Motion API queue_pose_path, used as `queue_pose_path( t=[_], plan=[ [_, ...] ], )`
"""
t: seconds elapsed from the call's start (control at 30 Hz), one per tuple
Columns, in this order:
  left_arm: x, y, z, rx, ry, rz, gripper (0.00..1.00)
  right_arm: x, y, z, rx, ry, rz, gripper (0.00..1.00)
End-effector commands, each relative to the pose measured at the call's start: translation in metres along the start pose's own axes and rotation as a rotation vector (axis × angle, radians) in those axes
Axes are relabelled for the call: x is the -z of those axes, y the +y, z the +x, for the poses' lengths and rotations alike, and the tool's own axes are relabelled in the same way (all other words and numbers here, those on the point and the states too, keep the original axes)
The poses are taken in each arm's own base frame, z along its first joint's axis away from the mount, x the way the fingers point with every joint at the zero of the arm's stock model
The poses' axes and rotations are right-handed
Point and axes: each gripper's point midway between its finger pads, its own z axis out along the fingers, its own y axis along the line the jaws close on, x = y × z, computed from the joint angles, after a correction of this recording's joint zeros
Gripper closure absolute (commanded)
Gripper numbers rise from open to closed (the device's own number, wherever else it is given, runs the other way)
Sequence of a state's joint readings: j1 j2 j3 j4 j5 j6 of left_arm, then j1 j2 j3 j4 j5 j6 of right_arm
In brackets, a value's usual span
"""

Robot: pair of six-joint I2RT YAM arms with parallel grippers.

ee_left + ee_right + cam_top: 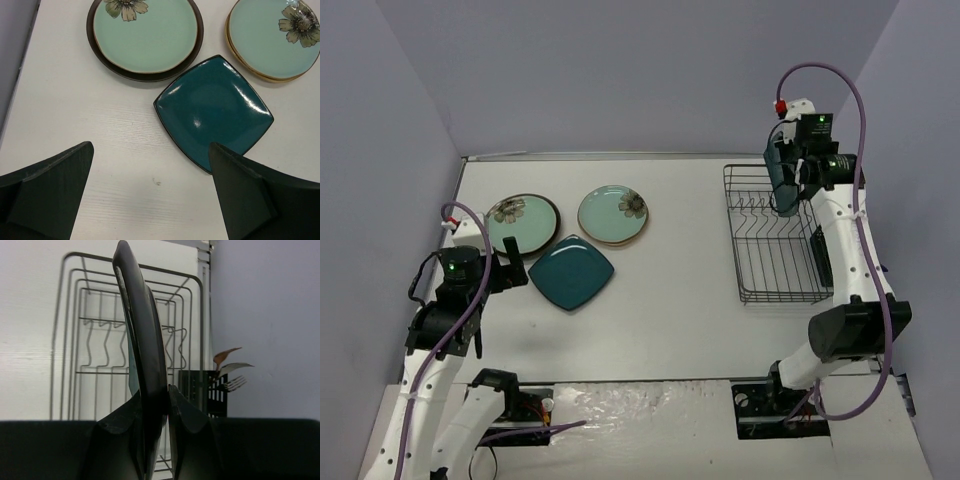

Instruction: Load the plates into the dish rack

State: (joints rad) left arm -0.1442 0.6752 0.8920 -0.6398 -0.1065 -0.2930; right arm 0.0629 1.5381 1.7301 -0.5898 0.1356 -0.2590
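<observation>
Grey walls are closing in a white tabletop [660, 330] on three sides. At its far right, the right pincer [152, 407] is clenching a dark teal plate [142, 330] and holding it on edge at the far end of the dish rack [770, 255]. I cannot tell whether the plate's lower edge is touching the wires. The overhead view is giving the plate's place over the rack. The right wrist view is showing only its thin rim, which is running up the middle and hiding part of the wirework behind it. That wrist view alone is showing the black cutlery holder [207, 390] on the rack's right side, with a fork and other cutlery [231, 370] standing in it. From overhead, the right arm is covering most of the holder.

Other plates are lying flat on the left half of the tabletop. A second dark teal plate [571, 272] is lying nearest. A dark-rimmed mint plate [522, 222] is lying just beyond it to the left, and a tan-rimmed mint plate [614, 214] just beyond it to the right. The left wrist view is showing their flower motifs sharply but cutting both mint plates off at its top edge. The tan-rimmed one is showing a doubled edge, so it may be resting on another plate. The left pincer [150, 147] is hanging released, jaws wide apart, just left of the flat teal plate and grasping nothing.
</observation>
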Motion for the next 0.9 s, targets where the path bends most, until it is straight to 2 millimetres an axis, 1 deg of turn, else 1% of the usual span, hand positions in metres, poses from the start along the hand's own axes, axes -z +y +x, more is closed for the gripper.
queue_pose_path(
  t=[0.0,0.1,0.2,0.33,0.47,0.57,0.7,0.87],
  plan=[
    [0.000,-0.003,-0.012,-0.033,-0.074,0.005,0.03,-0.006,-0.042,-0.025,0.037,-0.065,0.116,1.00],
    [-0.003,-0.002,-0.003,-0.039,-0.056,-0.001,0.03,-0.020,-0.060,-0.014,0.014,-0.021,0.156,1.00],
    [-0.004,0.000,0.004,-0.044,-0.038,-0.008,0.03,-0.029,-0.071,-0.009,-0.006,0.000,0.183,1.00],
    [-0.002,0.003,0.005,-0.061,-0.041,-0.035,0.03,-0.034,-0.082,0.001,-0.024,0.025,0.230,1.00],
    [0.001,0.008,0.005,-0.070,-0.050,-0.069,0.03,-0.031,-0.095,0.005,-0.050,0.018,0.263,1.00],
    [0.002,0.008,0.005,-0.075,-0.051,-0.068,0.03,-0.031,-0.101,0.005,-0.067,0.014,0.269,1.00],
    [0.002,0.013,0.006,-0.073,-0.051,-0.095,0.03,-0.038,-0.107,0.007,-0.073,0.025,0.280,1.00],
    [0.002,0.013,0.006,-0.071,-0.048,-0.100,0.03,-0.056,-0.107,0.016,-0.088,0.047,0.254,1.00]
  ],
)
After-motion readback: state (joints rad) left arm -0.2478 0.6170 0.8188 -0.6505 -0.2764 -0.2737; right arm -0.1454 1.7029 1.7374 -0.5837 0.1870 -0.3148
